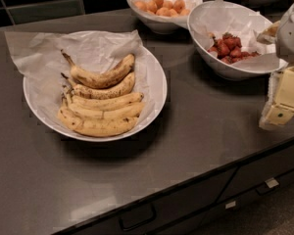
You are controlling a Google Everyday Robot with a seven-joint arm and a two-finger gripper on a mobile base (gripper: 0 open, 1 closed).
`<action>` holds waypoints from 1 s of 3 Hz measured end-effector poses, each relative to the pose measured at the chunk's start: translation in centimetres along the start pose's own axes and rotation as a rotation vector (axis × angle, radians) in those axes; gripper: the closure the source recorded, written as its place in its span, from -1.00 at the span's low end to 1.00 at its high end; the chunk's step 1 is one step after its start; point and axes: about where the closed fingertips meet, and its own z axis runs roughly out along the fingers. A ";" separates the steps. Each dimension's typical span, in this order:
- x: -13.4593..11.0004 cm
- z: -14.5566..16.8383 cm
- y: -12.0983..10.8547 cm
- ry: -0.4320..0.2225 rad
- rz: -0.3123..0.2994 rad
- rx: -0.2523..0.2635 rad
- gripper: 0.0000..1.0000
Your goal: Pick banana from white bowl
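Gripper (283, 102) hangs over counter's (196, 141) near edge.
Whether it is open cannot be told. Well apart from it, the banana (103, 75) lies farthest back in the white bowl (159, 89), touching other bananas (103, 114); a strawberry bowl (230, 72) stands beyond.

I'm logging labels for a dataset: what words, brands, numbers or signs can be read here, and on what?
None can be read.
The banana, the white bowl and its paper liner bear no print.
The gripper, at the right edge beside the strawberry bowl, shows no lettering.
Two pale patches on the drawer fronts are too small to read.
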 end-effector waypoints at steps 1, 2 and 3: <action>0.0 0.0 0.0 0.000 0.000 0.000 -1.00; -1.2 -0.2 -0.7 -0.002 -0.029 0.012 -1.00; -4.5 0.0 -2.4 0.002 -0.117 0.011 -1.00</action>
